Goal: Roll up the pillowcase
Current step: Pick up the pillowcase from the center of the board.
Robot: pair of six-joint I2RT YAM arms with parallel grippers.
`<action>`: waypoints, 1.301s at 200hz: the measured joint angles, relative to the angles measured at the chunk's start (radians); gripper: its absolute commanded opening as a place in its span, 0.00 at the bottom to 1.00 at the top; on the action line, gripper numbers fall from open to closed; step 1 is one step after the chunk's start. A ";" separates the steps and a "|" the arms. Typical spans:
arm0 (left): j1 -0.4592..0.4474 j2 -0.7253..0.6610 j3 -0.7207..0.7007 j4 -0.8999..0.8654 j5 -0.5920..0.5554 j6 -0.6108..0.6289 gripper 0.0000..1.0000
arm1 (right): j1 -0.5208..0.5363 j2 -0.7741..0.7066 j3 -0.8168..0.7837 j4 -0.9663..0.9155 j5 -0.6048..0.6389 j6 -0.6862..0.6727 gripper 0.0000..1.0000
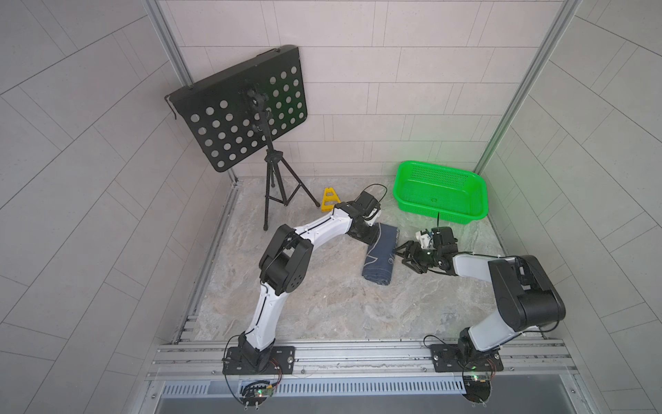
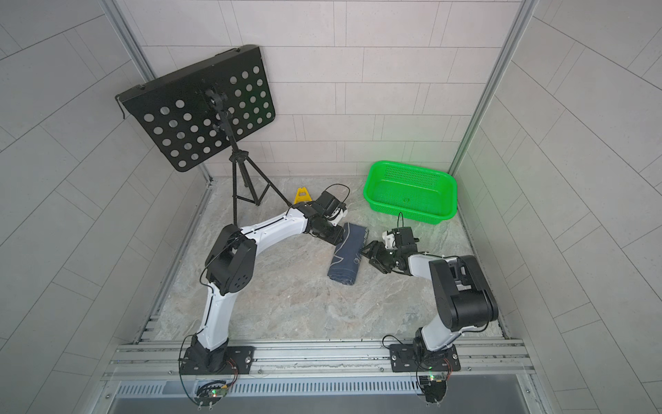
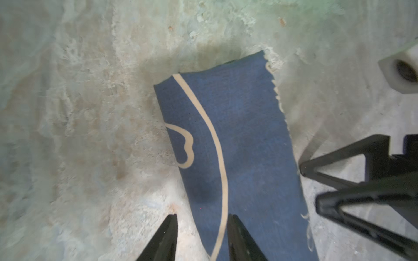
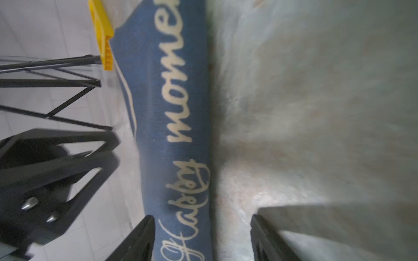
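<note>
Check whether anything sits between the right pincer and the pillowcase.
Nothing visible does. The right pincer stands open right at the rolled pillowcase, with cloth showing in its gap. The left pincer is at the roll's far end. The yellow block and tripod lie beyond the roll, not between.

A navy pillowcase (image 3: pixel 244 146) with pale outline drawings lies in a narrow bundle on the marbled tabletop (image 3: pixel 90 113). The left gripper (image 3: pixel 202 217) straddles one long edge of the pillowcase, jaws parted. The right gripper (image 3: pixel 309 184), black fingers spread, sits just beside the opposite, stitched edge.
</note>
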 measured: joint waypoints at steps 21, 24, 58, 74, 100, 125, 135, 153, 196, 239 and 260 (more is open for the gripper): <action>-0.002 0.051 0.026 0.002 0.007 0.000 0.42 | 0.005 0.042 -0.001 0.092 -0.023 0.031 0.71; -0.002 0.058 0.029 0.001 0.008 -0.001 0.42 | 0.006 0.047 -0.002 0.101 -0.025 0.032 0.71; -0.002 0.081 0.036 0.002 0.016 -0.001 0.41 | 0.017 0.114 -0.003 0.234 -0.072 0.055 0.70; -0.002 0.085 0.036 0.002 0.019 -0.001 0.41 | 0.023 0.149 -0.003 0.300 -0.093 0.067 0.68; -0.002 0.090 0.036 0.002 0.024 -0.001 0.41 | 0.032 0.190 -0.001 0.376 -0.111 0.088 0.61; -0.002 0.091 0.036 0.001 0.026 -0.001 0.41 | 0.036 0.224 -0.002 0.423 -0.113 0.114 0.40; -0.002 0.091 0.036 0.000 0.026 -0.001 0.41 | 0.036 0.241 -0.004 0.446 -0.114 0.137 0.32; -0.001 0.091 0.036 -0.003 0.029 -0.001 0.42 | 0.037 0.261 -0.011 0.478 -0.113 0.164 0.18; 0.019 0.065 0.036 -0.035 0.049 -0.010 0.47 | 0.036 0.235 -0.016 0.494 -0.113 0.219 0.01; 0.063 -0.119 0.035 -0.058 0.046 -0.034 0.51 | -0.010 0.030 0.053 0.301 -0.078 0.197 0.00; 0.087 -0.235 0.035 -0.058 0.035 -0.037 0.52 | -0.043 -0.058 0.150 0.209 -0.042 0.189 0.00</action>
